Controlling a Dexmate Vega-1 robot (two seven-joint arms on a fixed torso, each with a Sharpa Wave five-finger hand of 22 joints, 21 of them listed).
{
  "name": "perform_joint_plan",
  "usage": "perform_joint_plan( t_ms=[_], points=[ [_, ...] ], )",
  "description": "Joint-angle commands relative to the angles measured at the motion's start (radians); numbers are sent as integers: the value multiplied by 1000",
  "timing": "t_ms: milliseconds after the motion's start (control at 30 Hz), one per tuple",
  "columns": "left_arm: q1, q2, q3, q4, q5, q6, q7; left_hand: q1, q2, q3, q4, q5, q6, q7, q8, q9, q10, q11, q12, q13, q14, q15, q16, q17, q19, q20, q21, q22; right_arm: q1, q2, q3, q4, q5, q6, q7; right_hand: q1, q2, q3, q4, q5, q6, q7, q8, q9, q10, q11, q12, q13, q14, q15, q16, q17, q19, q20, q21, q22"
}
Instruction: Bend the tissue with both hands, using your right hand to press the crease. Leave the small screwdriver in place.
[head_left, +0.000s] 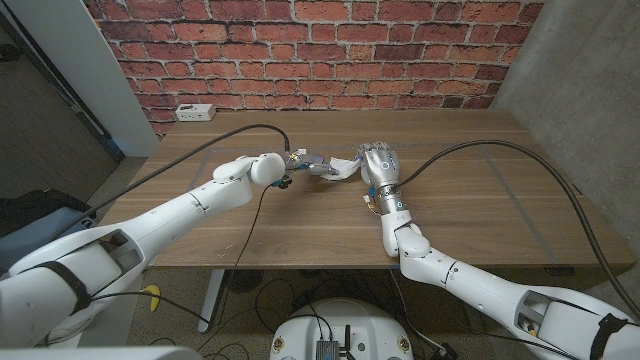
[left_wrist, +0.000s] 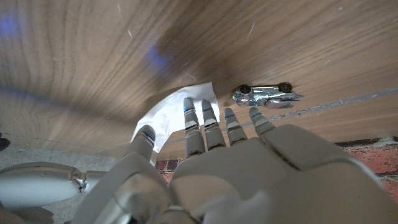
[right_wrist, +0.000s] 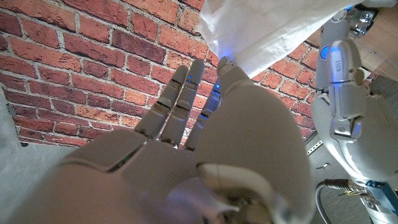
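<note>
The right hand (head_left: 381, 163) holds up the right corner of the tissue (head_left: 340, 168), fingers together and stretched out, touching it. The left hand (head_left: 306, 163) reaches the tissue's left side; its fingertips (left_wrist: 189, 109) lie on the paper, though whether they pinch it I cannot tell. A small toy car (left_wrist: 266, 94) lies just beside the tissue on the table (head_left: 470, 180).

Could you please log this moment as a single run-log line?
stage: folding | left hand: at tissue edge | right hand: at raised tissue corner | small toy car: on table, untouched
</note>
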Motion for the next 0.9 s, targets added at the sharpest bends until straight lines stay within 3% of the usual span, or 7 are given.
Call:
perform_joint_plan(
  t_ms=[33,67,300,633,833,867,900],
  points=[
    [16,18,-11,-55,21,29,4,-15,-10,0,6,7,8,15,9,2,33,-57,18,2,16,-33,7,-1,13,6,7,2,54,38,-22,90,32,88,-77,13,0,-1,1,-2,10,-2,-1,4,9,-3,11,3,11,-157,3,4,6,1,7,6],
    [14,16,-9,-51,20,30,-1,-18,-12,-1,7,7,9,20,9,2,39,-69,20,2,16,-42,7,-1,12,5,7,2,59,45,-23,99,37,96,-81,13,0,-2,2,-2,9,-3,-2,4,11,-3,12,4,13,-156,3,5,6,0,8,6],
    [-2,4,-1,-22,4,41,-43,-29,-22,-8,11,7,-11,32,3,2,27,-81,14,2,1,-50,1,0,7,5,6,2,101,87,-37,175,67,160,-124,13,2,-6,6,-3,10,-4,-4,4,10,-4,12,6,28,-156,9,14,15,7,17,8],
    [-22,-7,16,14,-12,43,-82,-43,-32,-15,17,11,-55,-1,-5,1,-2,-104,3,1,-18,-60,-4,1,4,7,5,3,136,132,-44,251,124,259,-168,15,2,-9,9,-2,11,-5,-8,4,15,-3,14,10,36,-156,5,21,21,8,28,10],
    [-31,-11,23,27,-16,41,-86,-45,-33,-17,18,13,-82,-3,-9,0,-10,-113,0,1,-28,-62,-6,1,2,6,4,3,143,144,-46,262,171,316,-142,21,1,-12,8,-2,8,-4,-12,5,11,-2,13,13,49,-158,9,30,29,9,39,12],
    [-31,-11,23,27,-16,39,-85,-46,-33,-17,18,13,-83,-2,-9,0,-11,-113,0,1,-28,-61,-6,1,2,6,4,3,144,145,-46,265,181,330,-133,22,1,-13,8,-2,10,-5,-13,6,11,15,13,14,50,-156,7,32,29,13,42,13],
    [-32,-10,23,27,-16,39,-83,-46,-33,-17,19,13,-83,-2,-9,0,-11,-114,0,1,-28,-62,-6,1,2,5,4,3,144,150,-44,268,192,335,-126,23,2,-14,9,-2,8,-4,-14,6,11,14,13,14,51,-156,6,33,30,10,44,14]
  ],
)
